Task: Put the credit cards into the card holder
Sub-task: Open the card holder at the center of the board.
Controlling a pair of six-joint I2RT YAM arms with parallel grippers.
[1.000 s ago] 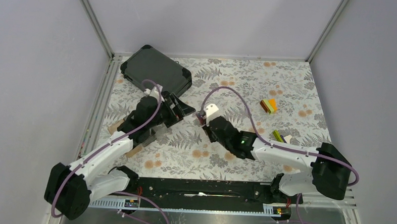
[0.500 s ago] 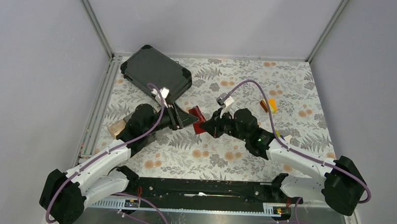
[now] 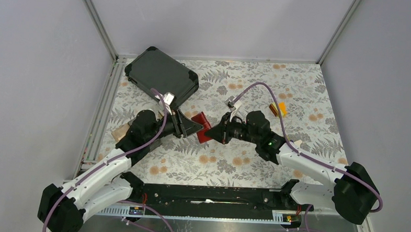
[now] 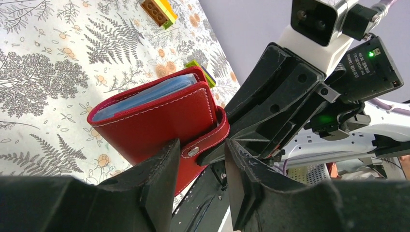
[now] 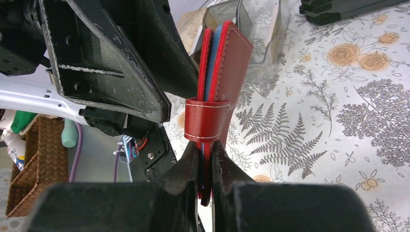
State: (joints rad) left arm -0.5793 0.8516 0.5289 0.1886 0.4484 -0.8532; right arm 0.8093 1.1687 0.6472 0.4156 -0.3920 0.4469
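Note:
The red card holder (image 3: 200, 127) hangs above the table between my two arms, folded shut with its snap tab fastened. My right gripper (image 5: 205, 147) is shut on its lower edge, below the tab loop. Blue edges of the plastic sleeves (image 4: 145, 96) show between the red covers (image 5: 227, 72), and again in the right wrist view (image 5: 216, 53). My left gripper (image 4: 200, 150) meets the holder from the left, and its jaws stand apart with the snap tab (image 4: 193, 151) between the fingertips. From above, the left gripper (image 3: 195, 126) and the right gripper (image 3: 211, 132) point tip to tip.
A large dark hard-shell case (image 3: 161, 72) lies at the back left. A clear box on a wooden base (image 3: 120, 133) sits under my left arm. Small orange and yellow blocks (image 3: 277, 108) and green ones (image 3: 288, 142) lie on the right of the fern-patterned table.
My right arm swung the card holder up and leftward towards the left gripper. The left jaws narrowed from wide open around the snap tab.

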